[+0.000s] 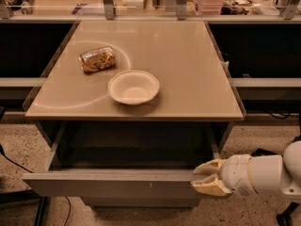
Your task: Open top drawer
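- The jaws are set one on each side of the drawer's front panel, the upper tan finger (209, 165) inside the dark opening and the lower one against the outer face, so they look clamped on that panel.
- The gripper (205, 176) sits at the near right of the scene, right at the right end of the panel, with the white arm (263, 174) running off toward the right edge.
- The top drawer (113, 185) is pulled well out toward the near side. Its grey face sits forward of the cabinet and the dark interior is open to view under the surface.
- There are tiny pale marks on the drawer face, right of centre.
- Just below it you can see a strip of another grey drawer (141, 202), sitting further back.
- The beige surface (188, 65) above carries a white bowl (134, 86) near its front middle, upright and empty-looking.
- A clear snack packet (97, 59) with brown stuff inside lies to the far left of the bowl, near it but not touching.
- The speckled floor (19, 149) shows on both sides, with a dark cable (14, 166) on the left.
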